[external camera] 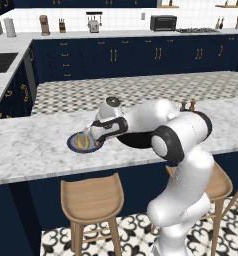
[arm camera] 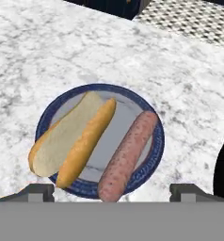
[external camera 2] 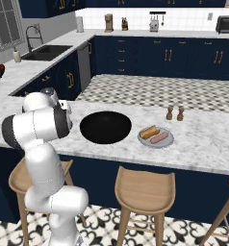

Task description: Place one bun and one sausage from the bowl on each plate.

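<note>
The navy-rimmed plate [arm camera: 52,117] lies on the marble counter with a bun [arm camera: 69,139] and a sausage [arm camera: 127,155] side by side on it. My gripper [arm camera: 112,192] hangs just above its near edge, open, its fingertips [arm camera: 38,192] standing wide to either side of the sausage's end without touching it. From the left base view the same plate [external camera: 71,143] shows under my gripper [external camera: 86,134]. The black bowl [external camera 2: 106,127] sits beside it and looks empty. Further right, the pale grey plate [external camera 2: 168,141] carries a bun [external camera 2: 149,131] and a sausage [external camera 2: 159,138].
Two small shakers [external camera 2: 175,113] stand behind the pale grey plate. Wooden stools [external camera 2: 144,190] line the counter's front edge. A sink [external camera 2: 44,52] is set in the side counter at far left.
</note>
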Controlling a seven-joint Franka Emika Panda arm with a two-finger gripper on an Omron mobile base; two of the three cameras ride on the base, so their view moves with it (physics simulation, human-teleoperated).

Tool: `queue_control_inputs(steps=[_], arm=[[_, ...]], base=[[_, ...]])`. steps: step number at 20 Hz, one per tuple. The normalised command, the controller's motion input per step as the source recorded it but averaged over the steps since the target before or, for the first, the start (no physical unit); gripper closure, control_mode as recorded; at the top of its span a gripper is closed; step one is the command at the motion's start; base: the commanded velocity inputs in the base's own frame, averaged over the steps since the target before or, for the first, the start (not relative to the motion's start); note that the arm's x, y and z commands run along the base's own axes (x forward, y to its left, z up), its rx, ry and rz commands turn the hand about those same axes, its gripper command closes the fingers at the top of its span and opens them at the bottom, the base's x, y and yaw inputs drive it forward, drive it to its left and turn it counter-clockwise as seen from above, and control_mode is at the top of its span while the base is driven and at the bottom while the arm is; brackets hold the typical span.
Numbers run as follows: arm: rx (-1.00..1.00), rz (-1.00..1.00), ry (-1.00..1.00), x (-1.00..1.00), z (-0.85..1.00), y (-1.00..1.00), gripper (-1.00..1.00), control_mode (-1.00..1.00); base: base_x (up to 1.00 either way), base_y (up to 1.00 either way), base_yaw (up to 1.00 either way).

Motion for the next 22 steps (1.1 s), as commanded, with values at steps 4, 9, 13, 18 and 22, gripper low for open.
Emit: queue_control_inputs(steps=[4, 9, 13, 18, 22], arm=[[0.1, 0.0, -0.23, -1.0, 0.92, -0.88, -1.0, -1.0], [0.07, 0.0, -0.05, -1.0, 0.52, -0.67, -1.0, -1.0], [0.0, -0.01, 0.01, -1.0, 0.24, -0.16, -1.0, -1.0], [0.0, -0.02, 0.14, -1.0, 0.04, 0.0, -1.0, -1.0], [-0.01, -0.01, 0.21, -1.0, 0.0, 0.24, -1.0, -1.0]], base=[[0.0, 0.0, 0.0], [0.0, 0.0, 0.0], [0.0, 0.0, 0.0], [0.0, 0.0, 0.0], [0.0, 0.0, 0.0]])
